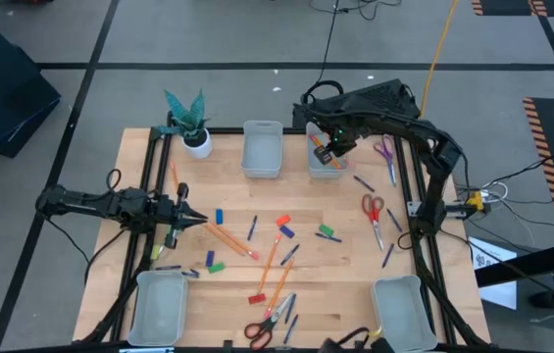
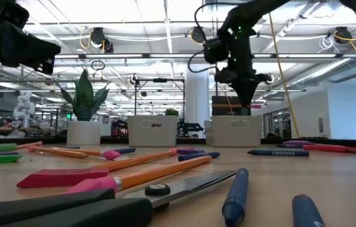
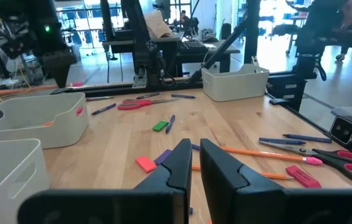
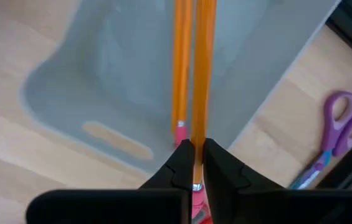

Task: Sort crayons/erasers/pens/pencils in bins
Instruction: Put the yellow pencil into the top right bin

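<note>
Right tool: you have it over the far right bin, fingers pinched on one pencil near its metal end, the shaft running forward over the bin's floor.
Why there: in my judgement this bin is your pencil bin, since a second pencil already lies inside it, right beside the held one.
Pencil to tool: the held pencil sits between the fingers and points away from the wrist; it hangs above the bin, and whether its tip touches the floor you cannot tell.
Left tool: it waits high over the left side of the tabletop, fingers nearly together with a narrow gap, nothing between them.
Loose pencils: several lie in the middle of the tabletop, just ahead of the left tool, well apart from the right one.
Erasers: a red block, green blocks and a blue block lie scattered mid-tabletop.
Pens: dark blue sticks lie near the right edge and the front.
Other bins: one beside the pencil bin, two at the near corners.
Also here: scissors, not for sorting.
</note>
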`<state>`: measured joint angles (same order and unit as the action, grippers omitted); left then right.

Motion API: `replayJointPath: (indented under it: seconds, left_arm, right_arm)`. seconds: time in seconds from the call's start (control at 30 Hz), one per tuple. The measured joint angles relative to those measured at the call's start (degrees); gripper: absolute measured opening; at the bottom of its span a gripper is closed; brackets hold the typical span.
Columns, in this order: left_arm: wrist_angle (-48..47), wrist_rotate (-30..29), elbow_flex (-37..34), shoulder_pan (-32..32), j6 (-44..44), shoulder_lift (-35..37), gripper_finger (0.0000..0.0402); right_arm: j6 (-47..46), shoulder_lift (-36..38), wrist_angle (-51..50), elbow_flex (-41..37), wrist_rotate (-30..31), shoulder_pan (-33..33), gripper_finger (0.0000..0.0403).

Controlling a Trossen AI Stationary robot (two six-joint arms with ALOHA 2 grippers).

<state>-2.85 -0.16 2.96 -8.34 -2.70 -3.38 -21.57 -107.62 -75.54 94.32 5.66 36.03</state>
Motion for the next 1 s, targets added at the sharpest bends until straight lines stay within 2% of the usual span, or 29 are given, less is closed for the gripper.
replayJointPath:
  seconds: [0.13, 0.3, 0.67, 0.73, 0.83, 0.9, 1.0]
  left_arm:
    - [-0.01, 0.0, 0.02, 0.0, 0.0, 0.0, 0.0037]
    - [0.0, 0.0, 0.02, 0.0, 0.0, 0.0, 0.0037]
    - [0.0, 0.0, 0.0, 0.0, 0.0, 0.02, 0.0037]
    - [0.0, 0.0, 0.02, 0.0, 0.0, 0.01, 0.0037]
    - [0.0, 0.0, 0.01, 0.0, -0.01, 0.02, 0.0037]
    - [-0.02, 0.0, 0.0, 0.0, 0.0, 0.0, 0.0037]
    - [-0.01, 0.0, 0.0, 0.0, 0.0, 0.01, 0.0037]
  right_arm:
    - [1.25, -1.86, -0.45, -0.02, -1.2, 1.4, 0.0013]
    - [3.72, -2.25, 3.94, -0.04, -1.11, 1.75, 0.0029]
    - [6.26, -0.48, 5.59, -0.11, -0.78, 0.44, 0.0128]
    - [6.36, 1.79, 5.88, -0.11, 1.49, -1.24, 0.0138]
    - [6.73, 6.65, 7.08, -1.29, 8.99, -6.31, 0.0144]
    - [6.18, 10.66, 9.64, -3.87, 13.22, -10.67, 0.0144]
    - [4.8, 17.0, 15.72, -10.23, 15.07, -18.13, 0.0141]
